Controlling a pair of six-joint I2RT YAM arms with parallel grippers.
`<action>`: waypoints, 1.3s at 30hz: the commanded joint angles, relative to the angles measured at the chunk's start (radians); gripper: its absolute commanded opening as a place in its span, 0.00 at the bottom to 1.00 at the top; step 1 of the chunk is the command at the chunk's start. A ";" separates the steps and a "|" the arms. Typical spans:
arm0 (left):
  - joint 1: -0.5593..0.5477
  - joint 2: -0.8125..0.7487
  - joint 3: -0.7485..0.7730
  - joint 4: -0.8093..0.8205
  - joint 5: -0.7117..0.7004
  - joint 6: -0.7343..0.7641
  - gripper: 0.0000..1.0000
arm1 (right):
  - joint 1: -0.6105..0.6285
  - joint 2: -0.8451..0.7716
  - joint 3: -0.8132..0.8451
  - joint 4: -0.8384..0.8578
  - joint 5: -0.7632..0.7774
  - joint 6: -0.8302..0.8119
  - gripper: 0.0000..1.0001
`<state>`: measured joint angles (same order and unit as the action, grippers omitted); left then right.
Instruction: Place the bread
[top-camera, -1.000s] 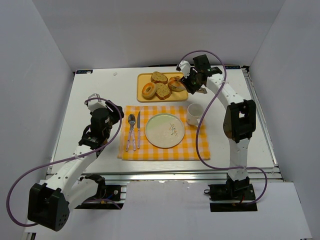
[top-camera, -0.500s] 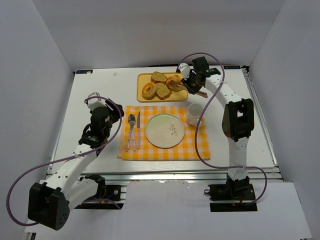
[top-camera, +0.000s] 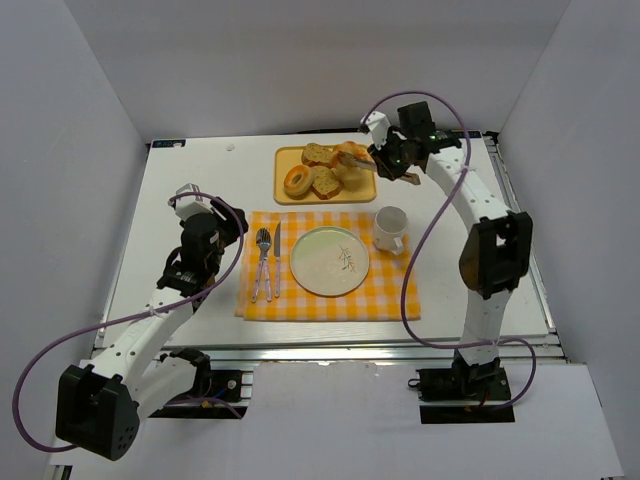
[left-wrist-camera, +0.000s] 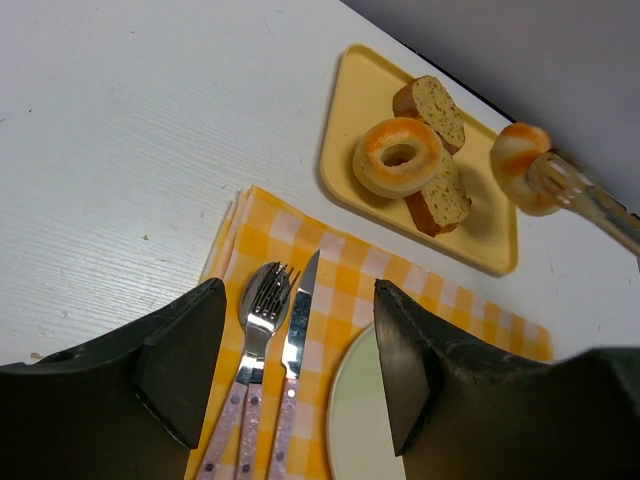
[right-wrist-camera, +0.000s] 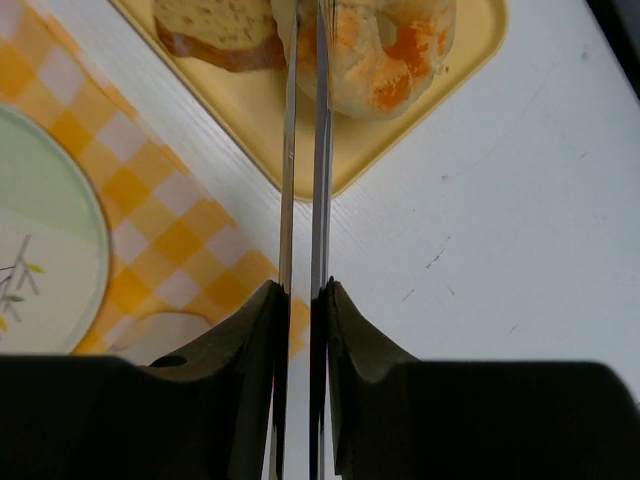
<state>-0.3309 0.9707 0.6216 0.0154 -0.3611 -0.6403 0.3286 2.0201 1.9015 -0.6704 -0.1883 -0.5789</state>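
Observation:
My right gripper (right-wrist-camera: 303, 295) is shut on a pair of metal tongs (right-wrist-camera: 305, 150). The tongs pinch a round orange-glazed bread roll (right-wrist-camera: 385, 45) and hold it lifted above the yellow tray (right-wrist-camera: 380, 140). From above, the roll (top-camera: 351, 156) hangs over the tray's right end (top-camera: 283, 195). A ring-shaped bagel (left-wrist-camera: 398, 157) and two bread slices (left-wrist-camera: 432, 100) lie on the tray. The pale green plate (top-camera: 329, 261) sits bare on the checked cloth (top-camera: 390, 295). My left gripper (left-wrist-camera: 300, 340) is open and empty above the cutlery.
A white mug (top-camera: 390, 228) stands on the cloth right of the plate. A fork (left-wrist-camera: 262, 300), a spoon under it and a knife (left-wrist-camera: 298, 320) lie left of the plate. White walls close in the table on three sides.
My right arm has risen and lifted the roll off the tray with the tongs. The left arm has not moved.

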 joint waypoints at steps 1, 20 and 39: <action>0.001 -0.021 0.033 0.012 -0.004 0.004 0.70 | 0.000 -0.156 -0.038 0.029 -0.130 0.010 0.00; 0.003 -0.027 0.017 0.034 0.013 -0.007 0.70 | 0.210 -0.572 -0.688 -0.001 -0.266 -0.157 0.00; 0.003 -0.047 0.007 0.021 -0.001 -0.010 0.70 | 0.251 -0.597 -0.671 -0.026 -0.296 -0.188 0.41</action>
<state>-0.3309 0.9234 0.6216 0.0299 -0.3592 -0.6479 0.5774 1.4734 1.2079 -0.7063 -0.4480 -0.7563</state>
